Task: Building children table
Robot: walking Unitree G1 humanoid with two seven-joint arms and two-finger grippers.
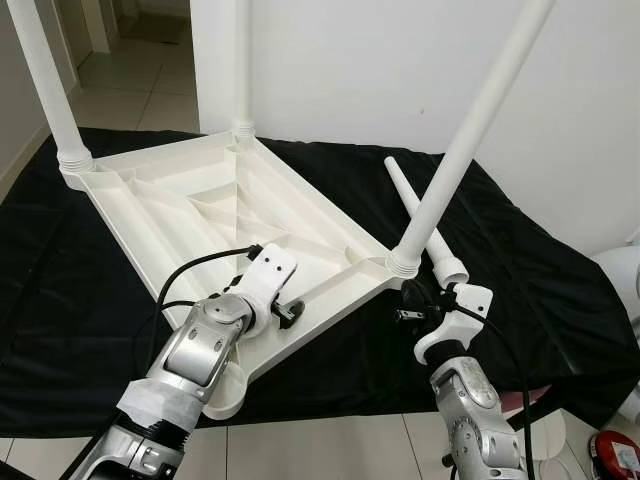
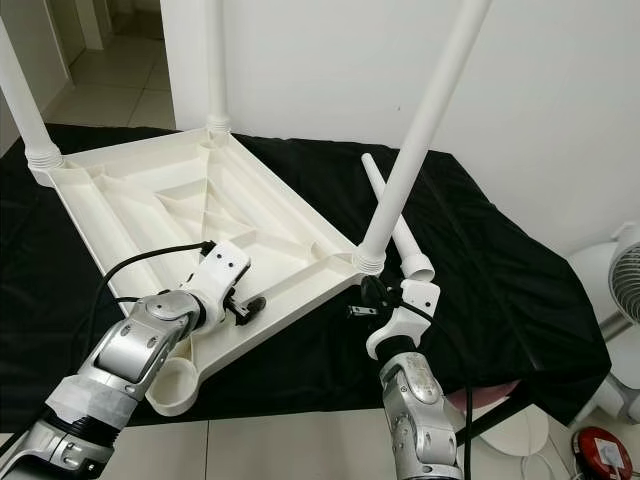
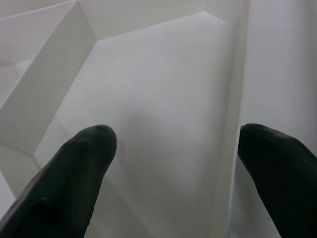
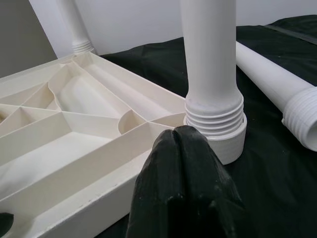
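Note:
A white plastic table top (image 1: 150,215) lies upside down on a black cloth (image 1: 520,280). Three white legs stand screwed into its corners, the nearest one (image 1: 470,130) at the right corner. A loose leg (image 1: 420,215) lies on the cloth just beyond that corner. The near-left corner socket (image 1: 222,395) holds no leg. My left gripper (image 1: 290,312) is open at the top's near rim, its fingertips (image 3: 89,144) spread wide over a rib wall. My right gripper (image 4: 181,136) is shut on nothing, its tip just in front of the nearest leg's threaded base (image 4: 215,116).
The cloth covers a low platform that ends close to me, with tiled floor (image 1: 330,445) below. A white fan (image 2: 625,290) and a red object (image 1: 615,455) stand on the right. A white wall rises behind the platform.

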